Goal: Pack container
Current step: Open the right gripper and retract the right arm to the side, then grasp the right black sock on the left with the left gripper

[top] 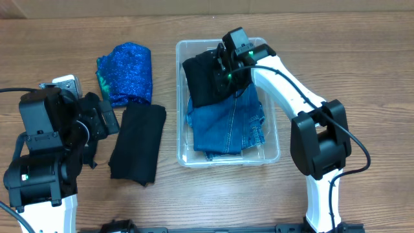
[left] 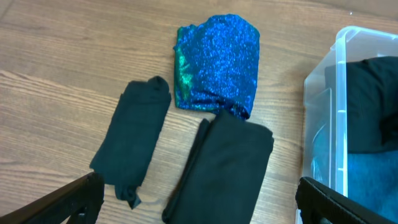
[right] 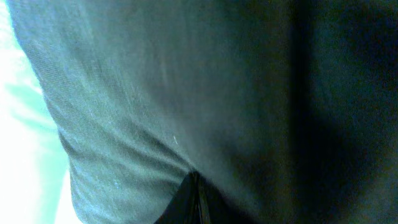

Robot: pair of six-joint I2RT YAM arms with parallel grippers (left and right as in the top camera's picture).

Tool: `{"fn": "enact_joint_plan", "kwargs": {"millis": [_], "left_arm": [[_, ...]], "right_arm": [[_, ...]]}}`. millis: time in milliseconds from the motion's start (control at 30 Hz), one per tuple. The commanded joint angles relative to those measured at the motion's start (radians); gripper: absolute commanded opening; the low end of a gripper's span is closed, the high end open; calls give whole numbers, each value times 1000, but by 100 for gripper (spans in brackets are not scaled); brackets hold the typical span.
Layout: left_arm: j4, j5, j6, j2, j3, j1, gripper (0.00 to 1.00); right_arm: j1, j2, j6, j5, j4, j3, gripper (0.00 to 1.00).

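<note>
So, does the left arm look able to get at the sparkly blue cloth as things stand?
Probably yes. The sparkly blue cloth lies on the table outside the container, nothing on top of it. The left gripper is open and holds nothing; only the folded black cloth meets its near edge.

left gripper (left: 199,186) spread wide, right gripper (top: 223,70) extended forward

Upper left of centre, folded glittery blue fabric (top: 126,71); just below, touching, folded black cloth (top: 137,142); pale wooden table (top: 362,39) beneath
</note>
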Motion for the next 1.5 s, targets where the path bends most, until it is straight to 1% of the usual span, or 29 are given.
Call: {"fn": "enact_joint_plan", "kwargs": {"millis": [0, 33, 67, 100, 133, 167, 200, 267, 367, 433, 533, 600, 633, 767, 867, 933, 1033, 1167, 1367, 1467], "left_arm": [[25, -6, 12, 1, 22, 0, 100], [29, -6, 12, 2, 22, 0, 100], [34, -5, 12, 2, 22, 0, 100], [36, -5, 12, 1, 22, 0, 100], [36, -3, 13, 1, 22, 0, 100], [35, 4, 16, 1, 22, 0, 100], [33, 19, 21, 1, 22, 0, 100], [34, 83, 58, 2, 22, 0, 100], [37, 203, 131, 23, 22, 0, 100], [36, 247, 176, 47, 22, 0, 100], [37, 269, 200, 106, 22, 2, 100], [38, 317, 227, 162, 22, 10, 100], [40, 392, 261, 217, 22, 26, 100], [51, 486, 289, 367, 22, 108, 100], [48, 562, 329, 471, 22, 175, 100], [41, 578, 347, 548, 22, 207, 100], [32, 579, 357, 684, 22, 215, 100], [31, 579, 365, 823, 22, 213, 100], [35, 579, 373, 949, 17, 212, 100], [36, 579, 373, 978, -2, 212, 100]], "right_arm": [[-2, -79, -28, 124, -95, 179, 4], [-2, -100, -32, 144, -130, 237, 5], [-3, -129, -32, 178, -180, 322, 8], [-4, -143, -32, 196, -202, 360, 11], [-8, -169, -32, 230, -237, 421, 22], [-14, -189, -32, 258, -263, 462, 65], [-24, -214, -32, 283, -293, 505, 100], [-48, -252, -33, 306, -344, 557, 100], [-119, -330, -35, 327, -443, 613, 100], [-191, -385, -35, 327, -499, 627, 100], [-312, -455, -27, 322, -568, 628, 100], [-422, -495, -26, 270, -626, 628, 100], [-497, -511, -24, 201, -657, 628, 100], [-632, -512, -24, 97, -713, 625, 100], [-673, -509, -24, 60, -718, 614, 100], [-678, -507, -24, 58, -714, 608, 100], [-678, -497, -24, 58, -713, 608, 100], [-678, -482, -24, 59, -723, 607, 100], [-678, -475, -25, 61, -721, 605, 100], [-678, -475, -27, 61, -721, 604, 100]]}}
